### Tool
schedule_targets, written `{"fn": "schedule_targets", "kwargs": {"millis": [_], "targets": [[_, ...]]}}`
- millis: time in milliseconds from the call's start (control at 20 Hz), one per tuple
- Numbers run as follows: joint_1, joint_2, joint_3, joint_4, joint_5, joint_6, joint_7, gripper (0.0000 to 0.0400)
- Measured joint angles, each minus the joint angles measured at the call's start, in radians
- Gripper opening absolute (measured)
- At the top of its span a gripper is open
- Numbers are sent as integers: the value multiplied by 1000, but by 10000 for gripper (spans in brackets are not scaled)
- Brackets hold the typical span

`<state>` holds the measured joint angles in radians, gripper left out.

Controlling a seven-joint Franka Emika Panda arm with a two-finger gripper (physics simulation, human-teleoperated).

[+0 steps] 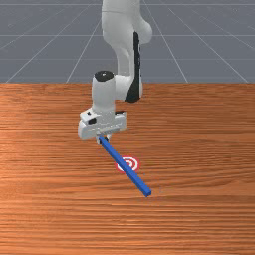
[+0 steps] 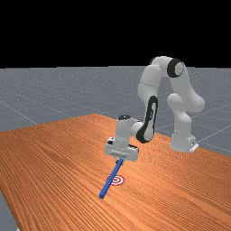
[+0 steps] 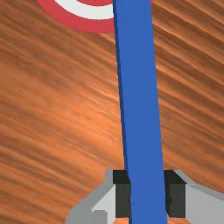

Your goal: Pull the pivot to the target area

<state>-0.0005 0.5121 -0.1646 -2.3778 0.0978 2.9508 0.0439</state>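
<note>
Wood table [image 1: 55, 209], my arm [image 1: 119, 22] over it. Pivot = long blue bar [image 1: 135, 177], slanting from the hand toward the front view's right, mid-stretch across the target in that view. Reads light, stiff, not fragile, maybe slick. Gripper [image 3: 148, 194] clamped on one end: fine for pulling, but nearer the middle should resist twist better. Target [image 2: 118, 180] smallest, partly hidden by bar.

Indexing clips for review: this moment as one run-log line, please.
gripper: shut on blue bar, near one end | bar: passes over red-and-white target | other end: beyond target
</note>
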Motion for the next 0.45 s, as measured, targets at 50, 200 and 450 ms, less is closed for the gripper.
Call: {"fn": "schedule_targets", "kwargs": {"millis": [50,200,450], "targets": [[-21,3,2,6,1,-3,-15,102],[114,28,-145,-5,-99,33,-14,103],[126,11,-118,-19,-93,34,5,96]]}}
